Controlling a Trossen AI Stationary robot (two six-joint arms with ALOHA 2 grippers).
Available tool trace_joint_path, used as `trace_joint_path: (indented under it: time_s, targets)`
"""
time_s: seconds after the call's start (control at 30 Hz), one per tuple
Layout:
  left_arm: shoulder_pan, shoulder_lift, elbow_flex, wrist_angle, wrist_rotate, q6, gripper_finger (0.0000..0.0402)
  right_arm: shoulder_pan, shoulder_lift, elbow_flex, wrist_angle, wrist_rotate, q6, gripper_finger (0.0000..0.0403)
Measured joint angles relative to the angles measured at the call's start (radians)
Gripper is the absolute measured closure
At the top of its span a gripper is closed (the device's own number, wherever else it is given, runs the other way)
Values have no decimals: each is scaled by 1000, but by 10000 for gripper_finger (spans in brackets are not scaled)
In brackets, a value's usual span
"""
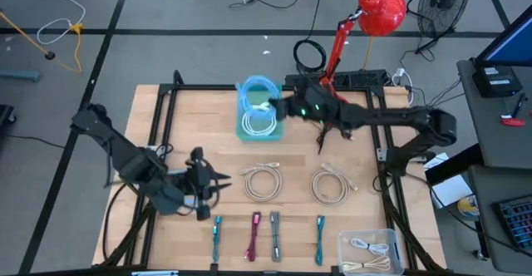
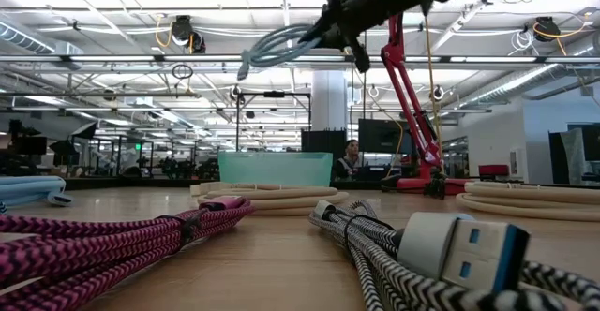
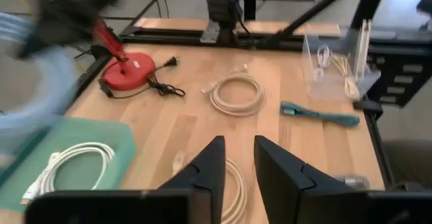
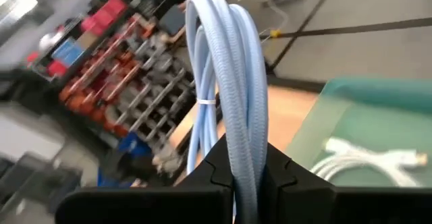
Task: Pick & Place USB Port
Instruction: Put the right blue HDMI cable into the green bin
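A light blue coiled USB cable (image 1: 257,91) hangs over the far part of a green tray (image 1: 246,135), with my right gripper (image 1: 283,108) shut on it. In the low view the coil (image 2: 281,49) sticks out from the gripper (image 2: 342,21), high above the tray (image 2: 277,169). A white coiled cable (image 1: 260,124) lies in the tray. My left gripper (image 1: 214,184) hovers at the table's near left, open with a narrow gap (image 3: 239,158) and nothing between its fingers. My right gripper pinches several bundled strands of the blue coil (image 4: 244,150) between its two fingers. The fingers come roughly level from the table's right. The coil is lifted clear of the tray and stands out beyond the fingertips.
Two beige coils (image 1: 262,182) (image 1: 331,184) lie mid-table. Teal (image 1: 216,234), pink (image 1: 253,236), grey (image 1: 274,236) and teal (image 1: 320,239) cables lie in a row near the front edge. A clear box (image 1: 370,251) holds white cables. A red lamp (image 1: 378,10) stands to the right of the tray.
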Motion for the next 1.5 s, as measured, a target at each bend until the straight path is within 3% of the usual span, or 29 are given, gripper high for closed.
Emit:
trace_joint_path:
  time_s: [0.13,0.27,0.37,0.47,0.6,0.7,0.77,0.83,1.03,1.17,1.27,1.4,1.5]
  targets:
    - [-20,56,0,0,0,-13,341,-71,51,98,-138,-50,78,392]
    - [-44,87,-1,-4,-6,-16,360,-98,146,121,-173,-129,178,393]
    - [-69,90,-1,-37,-67,-18,379,-94,215,122,-168,-155,223,393]
    - [-98,75,-1,-138,-196,-108,397,-85,282,124,-150,-155,235,393]
    - [-123,31,-1,-360,-382,-395,390,-86,329,123,-92,-167,248,393]
    - [-121,22,-1,-598,-467,-560,391,-89,328,123,-75,-179,241,393]
    - [-113,28,-23,-702,-474,-575,395,-89,319,123,-76,-179,219,393]
    - [-89,39,-73,-700,-477,-522,397,-88,295,123,-85,-179,204,393]
    - [22,103,-245,-361,-582,97,354,-61,218,123,-131,-180,161,393]
    - [134,162,-310,-135,-653,345,307,-16,149,124,-210,-178,102,393]
    - [209,199,-324,-67,-718,378,274,53,106,124,-337,-165,18,393]
    - [310,191,-303,-57,-791,238,244,184,49,100,-496,-5,-51,393]
    - [390,151,-279,-7,-695,179,235,275,7,65,-500,76,-77,393]
